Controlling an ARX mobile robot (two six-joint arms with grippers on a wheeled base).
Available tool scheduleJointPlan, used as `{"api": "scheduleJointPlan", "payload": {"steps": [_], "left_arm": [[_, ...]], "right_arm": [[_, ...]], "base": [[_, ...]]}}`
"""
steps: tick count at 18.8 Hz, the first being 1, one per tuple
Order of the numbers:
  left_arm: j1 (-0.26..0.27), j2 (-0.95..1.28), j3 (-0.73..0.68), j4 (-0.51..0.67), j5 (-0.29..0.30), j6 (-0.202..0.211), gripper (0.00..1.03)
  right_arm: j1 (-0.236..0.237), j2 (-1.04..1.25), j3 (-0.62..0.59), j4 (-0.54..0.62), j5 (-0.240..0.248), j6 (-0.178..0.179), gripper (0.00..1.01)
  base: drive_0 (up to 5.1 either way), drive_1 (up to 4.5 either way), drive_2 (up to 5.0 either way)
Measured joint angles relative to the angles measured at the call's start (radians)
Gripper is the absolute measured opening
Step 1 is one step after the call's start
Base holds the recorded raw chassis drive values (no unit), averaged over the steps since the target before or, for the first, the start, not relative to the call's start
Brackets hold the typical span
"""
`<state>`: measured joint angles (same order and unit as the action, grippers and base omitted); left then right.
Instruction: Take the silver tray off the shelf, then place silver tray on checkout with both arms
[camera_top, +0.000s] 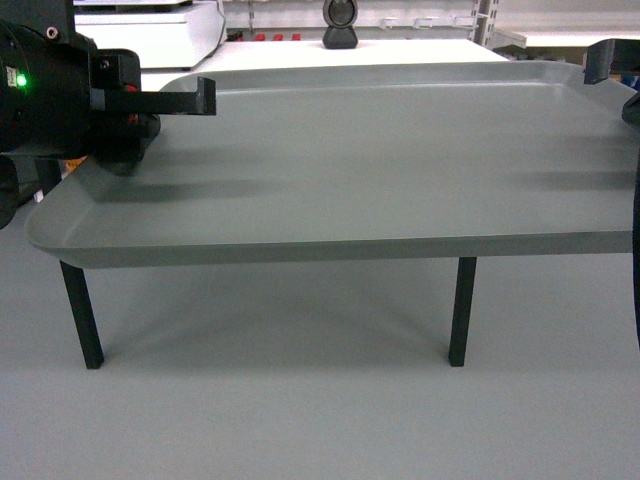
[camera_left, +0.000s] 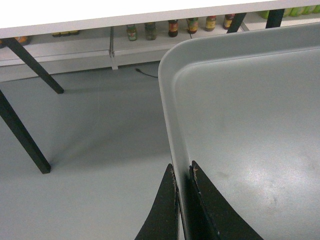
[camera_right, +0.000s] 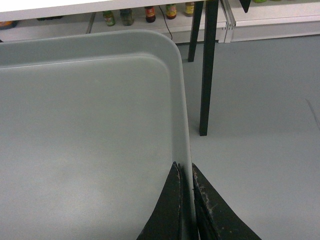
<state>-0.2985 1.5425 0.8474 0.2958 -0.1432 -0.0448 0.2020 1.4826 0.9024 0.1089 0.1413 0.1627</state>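
The silver tray (camera_top: 360, 160) hangs level in the air above the grey floor (camera_top: 300, 420), held by its two short edges and filling most of the head view. The left gripper (camera_left: 183, 172) is clamped on the tray's left rim, one black finger outside the rim and one inside, near a rounded corner. The right gripper (camera_right: 185, 172) is clamped the same way on the right rim, its two fingers pinching the raised edge between them. In the head view the left arm (camera_top: 60, 100), showing a small green light, sits at the tray's left end. Black table legs (camera_top: 80, 315) stand on the floor below the tray. Bottles (camera_left: 150, 30) line a low shelf (camera_left: 75, 50) in the background.
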Motion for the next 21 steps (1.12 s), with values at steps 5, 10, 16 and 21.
{"api": "scheduleJointPlan", "payload": {"steps": [5, 10, 16, 21], "left_arm": [[0.000, 0.000, 0.000, -0.002, 0.000, 0.000, 0.03], [0.000, 0.001, 0.000, -0.005, 0.000, 0.000, 0.03], [0.000, 0.001, 0.000, -0.003, 0.000, 0.000, 0.03], [-0.001, 0.001, 0.000, 0.000, -0.002, 0.000, 0.03]], "right_arm": [[0.000, 0.002, 0.000, -0.001, 0.000, 0.000, 0.03], [0.000, 0.002, 0.000, -0.005, 0.000, 0.000, 0.03], [0.000, 0.002, 0.000, -0.002, 0.000, 0.000, 0.03], [0.000, 0.002, 0.000, -0.004, 0.000, 0.000, 0.03]], "base": [[0.1, 4.26, -4.1], [0.1, 4.31, -4.1], [0.1, 4.32, -4.1], [0.1, 4.30, -4.1]]}}
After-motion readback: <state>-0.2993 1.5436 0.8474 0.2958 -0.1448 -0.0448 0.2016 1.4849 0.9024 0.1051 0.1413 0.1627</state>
